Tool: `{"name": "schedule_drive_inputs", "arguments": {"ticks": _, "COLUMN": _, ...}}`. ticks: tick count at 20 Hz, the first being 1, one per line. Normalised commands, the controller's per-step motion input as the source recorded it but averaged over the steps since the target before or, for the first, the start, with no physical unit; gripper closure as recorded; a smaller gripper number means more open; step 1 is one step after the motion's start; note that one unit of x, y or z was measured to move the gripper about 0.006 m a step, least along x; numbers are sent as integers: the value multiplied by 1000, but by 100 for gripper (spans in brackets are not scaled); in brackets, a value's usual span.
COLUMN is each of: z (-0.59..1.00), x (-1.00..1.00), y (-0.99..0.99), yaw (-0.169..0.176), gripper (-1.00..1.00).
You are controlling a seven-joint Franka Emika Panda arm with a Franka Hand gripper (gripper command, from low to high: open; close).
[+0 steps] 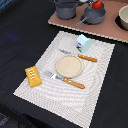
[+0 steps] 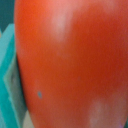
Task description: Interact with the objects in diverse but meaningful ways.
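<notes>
A small red tomato (image 1: 98,4) is held in my gripper above a grey pot (image 1: 94,14) on the toy kitchen's tan board (image 1: 107,27), at the exterior view's far edge. In the wrist view the tomato (image 2: 75,60) fills almost the whole picture, very close to the camera, with a teal surface (image 2: 7,80) beside it. No fingers show clearly in either view. On the striped mat (image 1: 95,65) lie a tan round plate (image 1: 69,65), an orange-handled fork (image 1: 67,80), an orange-handled knife (image 1: 82,56), a pale blue-white carton (image 1: 84,43) and a ridged yellow-orange block (image 1: 33,76). The brown sausage is out of view.
A second grey pot (image 1: 65,8) stands to the exterior view's left of the first. A pale bowl (image 1: 123,17) sits at the board's right end. The mat lies on a black tabletop (image 1: 20,35).
</notes>
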Motion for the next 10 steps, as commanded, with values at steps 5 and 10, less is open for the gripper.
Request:
{"name": "schedule_drive_inputs", "arguments": {"ticks": 5, "z": -42, "x": 219, "y": 413, "yaw": -48, "gripper": -100}}
{"name": "schedule_drive_inputs", "arguments": {"ticks": 10, "z": 735, "x": 239, "y": 631, "yaw": -55, "gripper": -100}}
